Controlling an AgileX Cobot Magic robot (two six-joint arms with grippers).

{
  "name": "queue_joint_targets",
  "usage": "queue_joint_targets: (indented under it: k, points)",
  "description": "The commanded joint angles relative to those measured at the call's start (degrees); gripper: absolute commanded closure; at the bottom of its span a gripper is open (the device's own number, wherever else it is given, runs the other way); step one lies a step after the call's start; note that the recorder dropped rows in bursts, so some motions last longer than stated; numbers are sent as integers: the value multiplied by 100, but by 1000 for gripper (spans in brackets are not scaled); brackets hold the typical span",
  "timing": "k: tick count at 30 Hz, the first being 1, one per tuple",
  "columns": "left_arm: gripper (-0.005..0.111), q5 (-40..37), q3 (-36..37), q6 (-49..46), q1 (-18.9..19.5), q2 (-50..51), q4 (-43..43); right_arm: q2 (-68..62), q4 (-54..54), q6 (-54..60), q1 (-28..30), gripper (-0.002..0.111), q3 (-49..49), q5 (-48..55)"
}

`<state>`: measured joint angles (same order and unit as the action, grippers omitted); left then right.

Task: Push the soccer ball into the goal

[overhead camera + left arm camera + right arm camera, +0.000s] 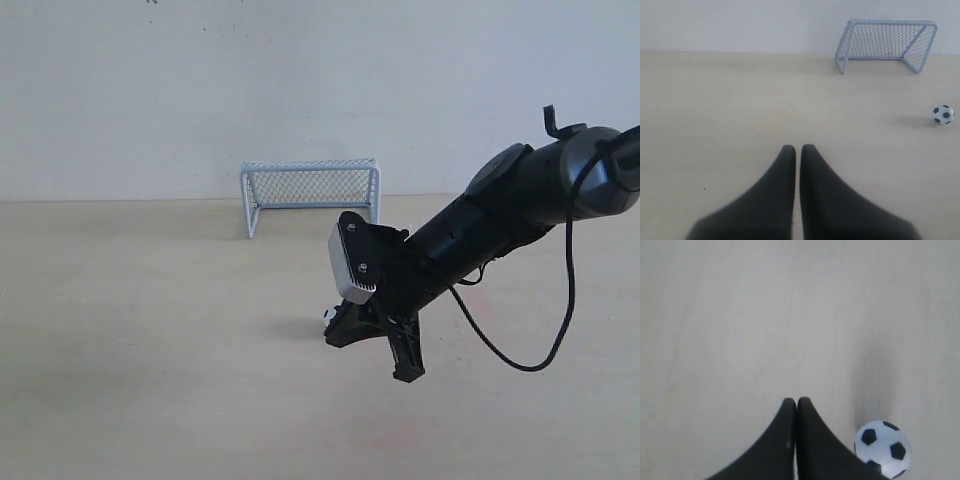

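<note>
Right hand (796, 401) pinched together beside soccer ball (883, 449); goal (310, 186) well apart.

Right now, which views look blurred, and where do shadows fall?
Exterior view: even light, no glare, a faint shadow on the table. Left wrist view: the left hand is soft-edged, the soccer ball and goal sharp. Right wrist view: a dim shadow beside the ball.

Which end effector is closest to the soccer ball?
The right end effector: the soccer ball sits right beside it, while the left end effector is well away from the ball.
</note>
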<state>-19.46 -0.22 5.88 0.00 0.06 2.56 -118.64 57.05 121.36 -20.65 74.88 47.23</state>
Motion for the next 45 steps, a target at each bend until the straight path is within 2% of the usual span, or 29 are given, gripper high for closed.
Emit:
queue_joint_targets:
  k: [1, 12, 24, 30, 34, 45]
  points:
    - [102, 9, 22, 1, 0, -6, 5, -59, -180, -72, 1, 109, -26, 76]
    - [102, 9, 22, 1, 0, -6, 5, -321, -251, -50, 1, 109, -26, 42]
    - [102, 9, 22, 1, 0, -6, 5, -321, -239, -5, 1, 109, -26, -677]
    - [102, 9, 22, 1, 0, -6, 5, -324, -335, -69, -181, 109, -26, -682]
    - [102, 9, 22, 1, 0, -6, 5, -324, -493, -177, -271, 109, -26, -1150]
    - [102, 9, 22, 1, 0, -6, 5, -324, -822, -391, -271, 109, -26, -868]
